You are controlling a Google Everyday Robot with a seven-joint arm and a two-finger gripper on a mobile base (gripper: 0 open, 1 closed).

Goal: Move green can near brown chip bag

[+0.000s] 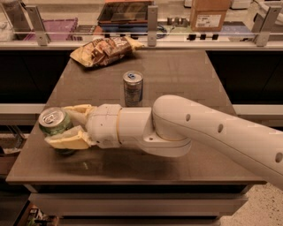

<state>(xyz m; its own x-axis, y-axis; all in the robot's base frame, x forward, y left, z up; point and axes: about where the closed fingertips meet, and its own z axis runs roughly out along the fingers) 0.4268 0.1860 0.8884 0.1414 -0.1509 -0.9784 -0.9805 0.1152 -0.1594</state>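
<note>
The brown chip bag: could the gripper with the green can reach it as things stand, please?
Probably yes: the gripper grips the green can at the near-left edge of the table, the brown chip bag lies far-left, and the silver can stands right of that path.

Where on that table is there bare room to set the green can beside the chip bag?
Bare tabletop lies right of the brown chip bag, toward the far right corner, and between bag and silver can. The front left is crowded: the gripper holds the green can there.

1 slim silver can [132, 87] upright on the table [185, 70]; cardboard box [210, 13] and purple tray [53, 27] behind it
</note>
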